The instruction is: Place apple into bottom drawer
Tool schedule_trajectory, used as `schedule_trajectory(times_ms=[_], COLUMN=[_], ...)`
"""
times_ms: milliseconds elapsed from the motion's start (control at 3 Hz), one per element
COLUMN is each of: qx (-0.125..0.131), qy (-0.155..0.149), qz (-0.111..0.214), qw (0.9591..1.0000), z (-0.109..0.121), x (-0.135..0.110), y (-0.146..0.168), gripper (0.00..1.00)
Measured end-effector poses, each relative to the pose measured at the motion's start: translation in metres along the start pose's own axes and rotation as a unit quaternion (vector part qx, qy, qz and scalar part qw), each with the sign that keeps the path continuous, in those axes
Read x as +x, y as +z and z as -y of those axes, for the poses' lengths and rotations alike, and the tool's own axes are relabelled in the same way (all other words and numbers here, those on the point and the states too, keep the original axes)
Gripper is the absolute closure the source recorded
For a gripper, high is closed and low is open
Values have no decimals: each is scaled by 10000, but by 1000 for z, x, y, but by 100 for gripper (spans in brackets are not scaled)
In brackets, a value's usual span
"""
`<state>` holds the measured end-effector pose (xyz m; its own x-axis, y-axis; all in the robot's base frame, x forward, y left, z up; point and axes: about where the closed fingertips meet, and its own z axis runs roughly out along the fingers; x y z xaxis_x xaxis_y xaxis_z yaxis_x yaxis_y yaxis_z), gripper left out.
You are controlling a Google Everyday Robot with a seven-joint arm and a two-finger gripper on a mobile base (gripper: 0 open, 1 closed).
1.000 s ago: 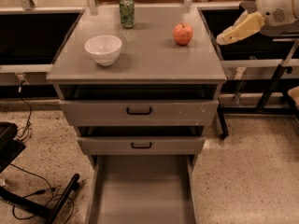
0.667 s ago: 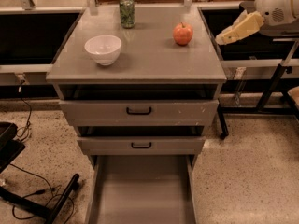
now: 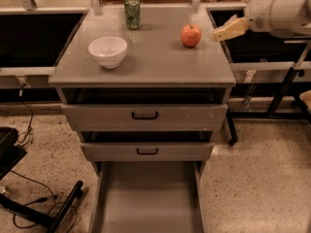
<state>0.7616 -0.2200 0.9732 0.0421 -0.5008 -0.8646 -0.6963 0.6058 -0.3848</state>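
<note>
A: Where do we see the apple [image 3: 191,35]?
B: On the cabinet top [image 3: 160,67], right side, toward the back. Green soda can [image 3: 132,12] & white bowl [image 3: 108,51] stand to its left, apart.
A: And the gripper [image 3: 230,19]?
B: Just right of the apple, no contact. We see its jaws apart, nothing btw them.
A: Bottom drawer [image 3: 148,198]?
B: Pulled out, below the two upper drawers.

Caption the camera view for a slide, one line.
Gripper hovers beside the apple, not touching it, on the cabinet top; bottom drawer stands pulled open below.
</note>
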Motion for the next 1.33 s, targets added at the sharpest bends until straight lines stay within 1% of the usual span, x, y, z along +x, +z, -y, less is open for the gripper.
schedule_trajectory(times_ms=[333,667,1000,1333], qx=[222,334,283,62], qy=[360,594,783,1152], qz=[85,142,267,332], qw=[9991,9976,9962,9928], z=[25,38,38,25], x=[24,39,45,53], y=[49,93,128,158], gripper=[0,0,0,0])
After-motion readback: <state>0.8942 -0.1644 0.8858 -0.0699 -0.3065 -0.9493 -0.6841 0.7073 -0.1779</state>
